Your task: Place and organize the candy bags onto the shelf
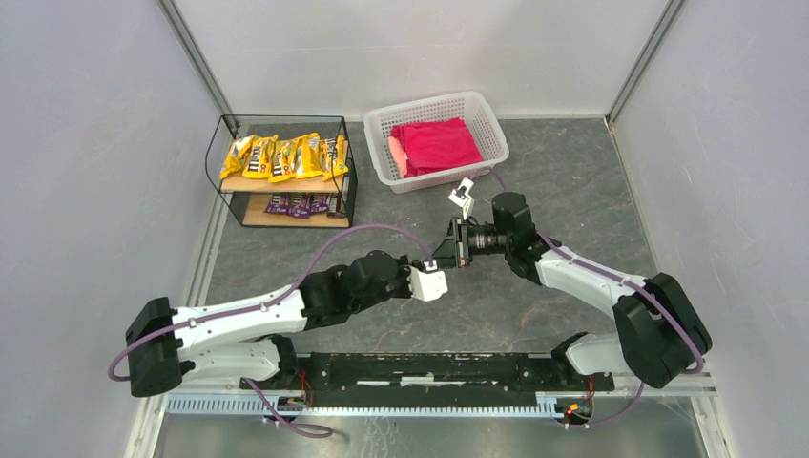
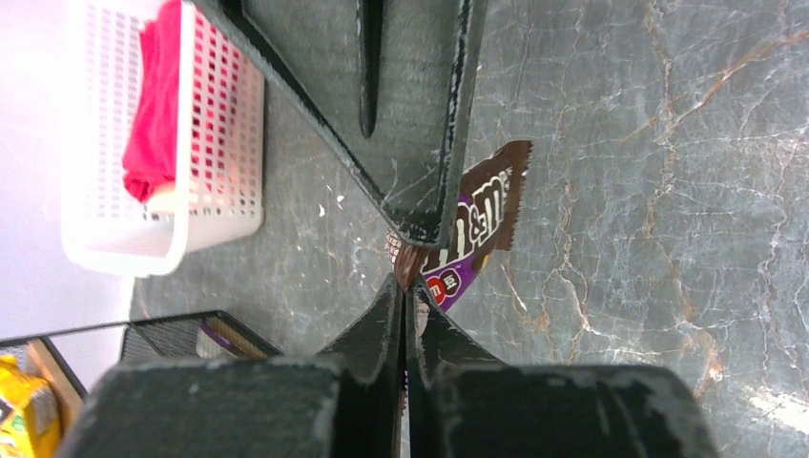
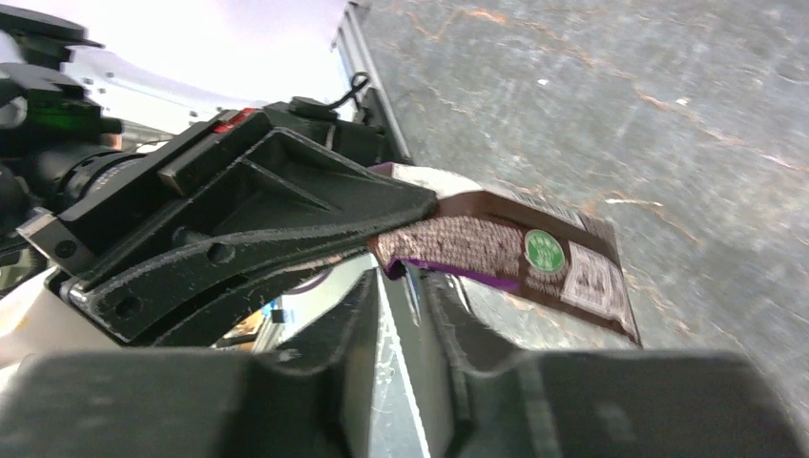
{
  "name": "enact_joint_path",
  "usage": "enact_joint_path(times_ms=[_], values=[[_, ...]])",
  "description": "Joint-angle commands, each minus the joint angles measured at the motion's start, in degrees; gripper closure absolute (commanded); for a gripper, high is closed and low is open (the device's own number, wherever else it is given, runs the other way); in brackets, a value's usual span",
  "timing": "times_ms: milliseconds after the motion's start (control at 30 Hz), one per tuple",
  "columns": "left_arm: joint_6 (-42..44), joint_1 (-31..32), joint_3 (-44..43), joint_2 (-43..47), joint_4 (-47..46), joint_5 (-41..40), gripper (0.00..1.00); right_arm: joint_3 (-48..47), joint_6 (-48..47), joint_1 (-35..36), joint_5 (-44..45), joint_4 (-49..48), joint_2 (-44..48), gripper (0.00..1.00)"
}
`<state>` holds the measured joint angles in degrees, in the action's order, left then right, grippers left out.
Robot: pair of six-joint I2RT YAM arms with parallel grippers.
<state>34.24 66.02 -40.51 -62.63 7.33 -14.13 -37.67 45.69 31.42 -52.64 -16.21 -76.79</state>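
Observation:
A brown and purple candy bag [image 2: 477, 224] hangs above the table between my two grippers. My left gripper [image 2: 408, 286] is shut on one crimped end of it. In the right wrist view the bag [image 3: 534, 253] juts from the left gripper's black fingers [image 3: 286, 215]. My right gripper [image 3: 403, 279] stands slightly open at the bag's end, a gap showing between its jaws. The grippers meet at the table's middle [image 1: 456, 258]. The shelf [image 1: 250, 218] stands at the back left, with yellow candy bags [image 1: 284, 156] on its top board and purple ones [image 1: 300, 203] on the lower board.
A white perforated basket [image 1: 442, 178] holding a red cloth [image 1: 434, 145] stands at the back, right of the shelf. In the left wrist view the basket [image 2: 219, 143] is at the upper left and a shelf corner [image 2: 172, 334] at the lower left. White walls close in on three sides.

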Motion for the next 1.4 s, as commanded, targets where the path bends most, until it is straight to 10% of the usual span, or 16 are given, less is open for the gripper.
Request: enact_joint_path(times_ms=[0, 300, 633, 1367], values=[[-8.8, 0.1, -2.2, -1.6, -1.7, -3.6, 0.98, -3.8, -12.5, -2.9, 4.2, 11.3, 1.5, 0.63], [-31.8, -3.1, 2.2, 0.6, -4.0, -14.3, 0.98, -10.7, -29.9, -9.0, 22.6, 31.0, 8.1, 0.4], [-64.2, -37.3, 4.4, 7.9, 6.2, 6.4, 0.98, -7.1, -30.9, -9.0, 22.8, 30.0, 9.9, 0.38], [-88.5, -83.1, 4.5, 18.8, 19.6, 20.3, 0.98, -16.1, -36.7, 4.4, 27.6, 36.5, 9.3, 0.15]])
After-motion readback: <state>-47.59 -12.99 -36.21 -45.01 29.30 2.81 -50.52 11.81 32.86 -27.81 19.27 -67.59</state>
